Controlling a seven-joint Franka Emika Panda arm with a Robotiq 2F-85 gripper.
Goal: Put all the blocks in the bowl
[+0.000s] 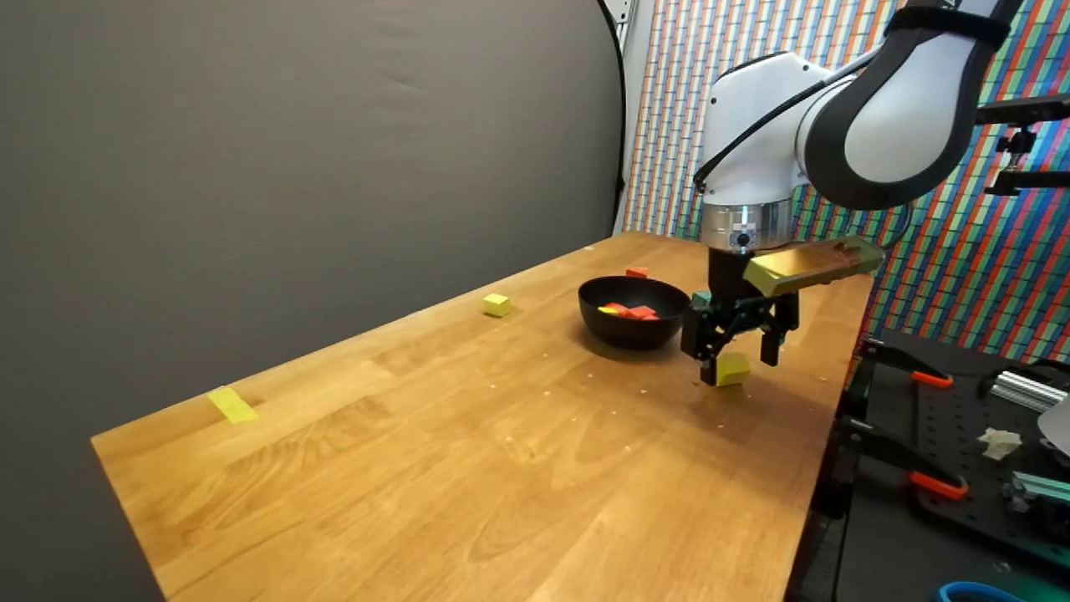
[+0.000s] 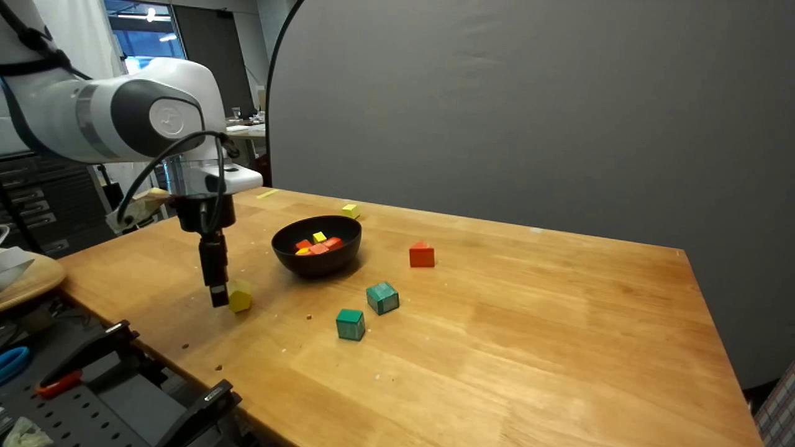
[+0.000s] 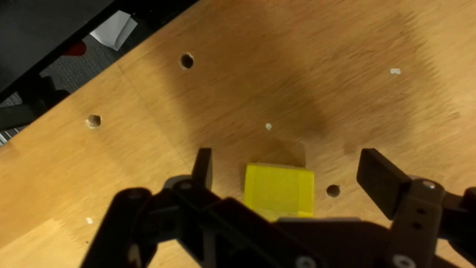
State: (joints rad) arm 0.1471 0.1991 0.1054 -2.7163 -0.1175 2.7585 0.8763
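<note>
We see flat-faced yellow block (image 3: 279, 190) | mottled, cubic teal blocks (image 2: 351, 325) | round black bowl (image 2: 317, 267), red and yellow blocks (image 2: 333, 243) inside | grained wood table (image 2: 528, 347) | our claw (image 1: 739, 364) gapes wide

Wooden tabletop (image 2: 559, 341) — drilled holes (image 3: 333, 191), scattered pale specks (image 3: 395, 71). Directly on it: black bowl (image 2: 317, 268), upright; one teal block (image 2: 351, 325) near another teal block (image 2: 382, 298), gap between them; red block (image 2: 422, 255) on its own; small yellow block (image 1: 496, 305) close to an edge; another yellow block (image 3: 278, 188) beside a drilled hole. Flat pale-yellow strip (image 1: 232, 405) too — at the edge, near a corner.
</note>
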